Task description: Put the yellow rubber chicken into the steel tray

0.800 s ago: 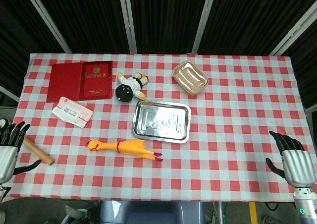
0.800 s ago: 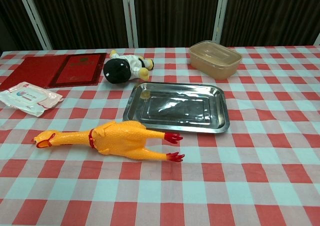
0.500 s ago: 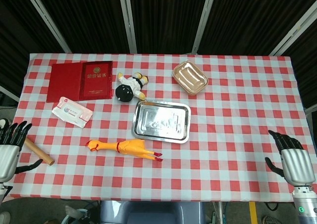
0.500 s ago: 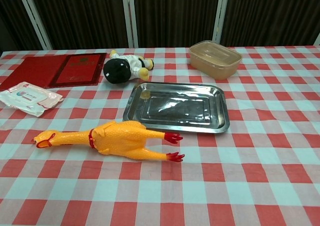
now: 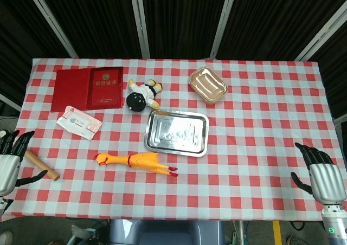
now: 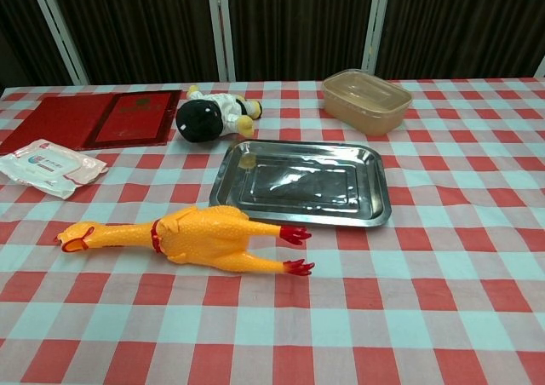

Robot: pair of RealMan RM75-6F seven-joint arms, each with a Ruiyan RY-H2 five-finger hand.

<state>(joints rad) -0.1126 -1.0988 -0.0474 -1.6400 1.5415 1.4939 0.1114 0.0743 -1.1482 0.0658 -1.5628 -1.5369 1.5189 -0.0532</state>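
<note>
The yellow rubber chicken [image 5: 135, 161] [image 6: 192, 238] lies on its side on the checked cloth, head to the left and red feet to the right. Just beyond it sits the steel tray [image 5: 201, 149] [image 6: 375, 214], with nothing in it. My left hand [image 5: 9, 162] hangs at the table's left edge, fingers spread and holding nothing, far left of the chicken. At the right front edge my right hand [image 5: 323, 177] is likewise empty, its fingers apart, well right of the tray. Neither hand shows in the chest view.
A wooden rolling pin [image 5: 42, 165] lies by my left hand. A wipes packet [image 5: 79, 122] [image 6: 47, 166] lies left of the tray, and a red booklet [image 5: 88, 88] [image 6: 94, 118], a black-and-white plush toy [image 5: 142, 95] [image 6: 211, 116] and a lidded plastic box [image 5: 207, 85] [image 6: 366, 100] lie behind the tray.
My left hand has slipped slightly further left and down at the table's edge. The right hand, chicken and tray have stayed put.
</note>
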